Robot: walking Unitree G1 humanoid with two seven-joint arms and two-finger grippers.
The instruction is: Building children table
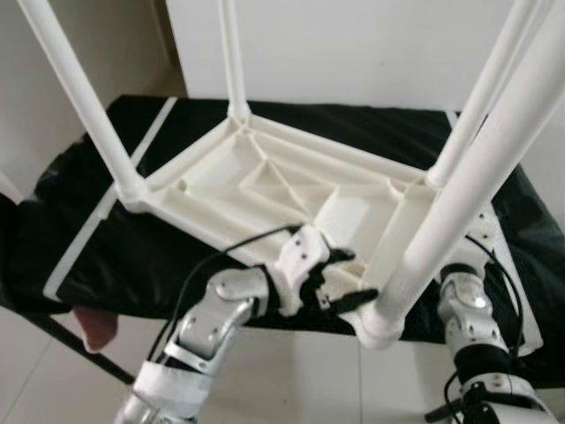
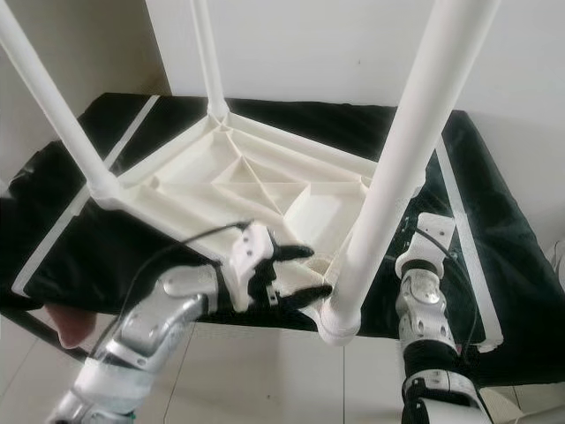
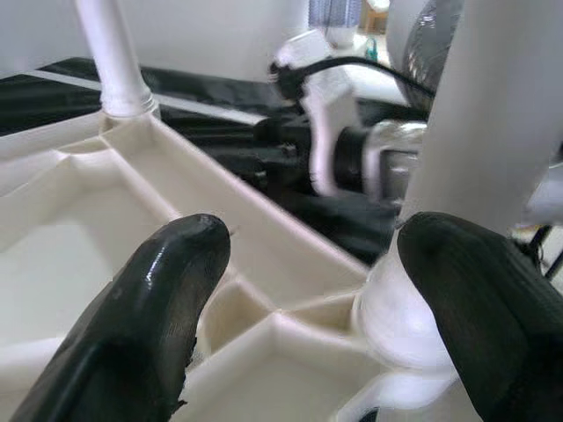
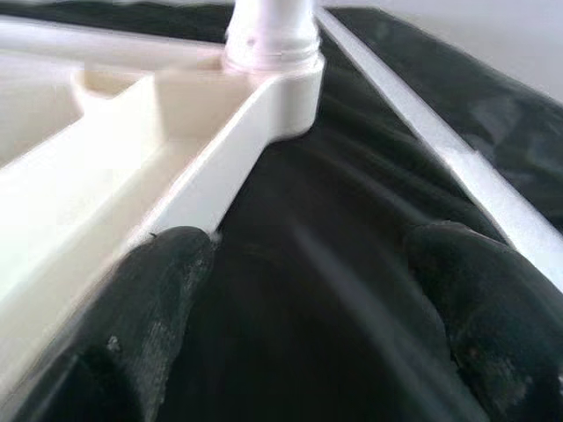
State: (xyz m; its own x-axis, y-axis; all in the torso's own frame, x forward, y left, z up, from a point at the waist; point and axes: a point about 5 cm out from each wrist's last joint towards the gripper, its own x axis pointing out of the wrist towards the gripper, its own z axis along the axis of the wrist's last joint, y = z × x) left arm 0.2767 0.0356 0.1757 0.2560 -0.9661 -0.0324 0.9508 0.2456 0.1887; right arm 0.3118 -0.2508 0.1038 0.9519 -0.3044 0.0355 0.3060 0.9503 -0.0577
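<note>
Lying upside down on the black cloth (image 1: 97,238), legs up, the white table (image 1: 291,199) looks light, stiff and smooth (prob. slippery plastic). Your left gripper (image 1: 340,278) has fingers apart beside the near leg (image 2: 388,168), right gripper (image 4: 299,334) also apart by the rim, so grab low on a leg.

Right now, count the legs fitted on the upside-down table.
4: far left corner leg, far middle corner leg, right corner leg, and the nearest leg beside the left gripper.
</note>
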